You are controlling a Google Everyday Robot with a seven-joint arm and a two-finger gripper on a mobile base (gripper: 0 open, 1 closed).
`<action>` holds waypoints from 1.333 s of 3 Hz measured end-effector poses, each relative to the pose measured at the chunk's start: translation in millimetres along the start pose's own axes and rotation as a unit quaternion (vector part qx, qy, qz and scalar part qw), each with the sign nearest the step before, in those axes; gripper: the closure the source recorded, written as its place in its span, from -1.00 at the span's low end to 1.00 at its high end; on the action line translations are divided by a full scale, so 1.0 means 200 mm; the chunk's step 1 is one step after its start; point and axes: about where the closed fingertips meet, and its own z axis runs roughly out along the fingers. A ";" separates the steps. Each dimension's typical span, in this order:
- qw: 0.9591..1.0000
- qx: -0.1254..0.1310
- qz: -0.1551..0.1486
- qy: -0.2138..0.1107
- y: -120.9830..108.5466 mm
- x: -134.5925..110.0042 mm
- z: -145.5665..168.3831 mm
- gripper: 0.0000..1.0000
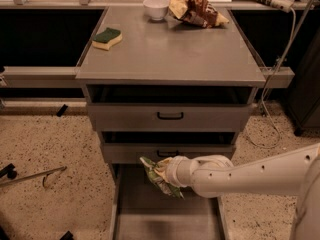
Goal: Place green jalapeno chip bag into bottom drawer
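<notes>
The white arm [250, 173] reaches in from the right edge, low in front of the cabinet [170, 59]. The gripper [163, 172] is clenched on the green jalapeno chip bag [168, 187], which hangs crumpled and tilted in the air. The bag sits above the rear part of the bottom drawer [165, 220], near its back edge and just below the middle drawer's front [125, 153]; the bottom drawer is pulled open, its grey floor exposed. On the cabinet top, a sponge [107, 38] lies near the left edge, and a white bowl [156, 7] and a brown-and-yellow snack bag [196, 10] sit at the back edge.
</notes>
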 end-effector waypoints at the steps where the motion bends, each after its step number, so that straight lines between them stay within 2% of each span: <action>1: 0.993 0.031 0.065 -0.093 -0.18 -0.02 0.13 1.00; 2: 0.981 0.020 0.142 -0.130 -0.16 0.24 0.29 1.00; 3: 0.976 -0.016 0.184 -0.120 -0.04 0.69 0.32 1.00; 4: 0.976 -0.017 0.183 -0.120 -0.04 0.69 0.32 1.00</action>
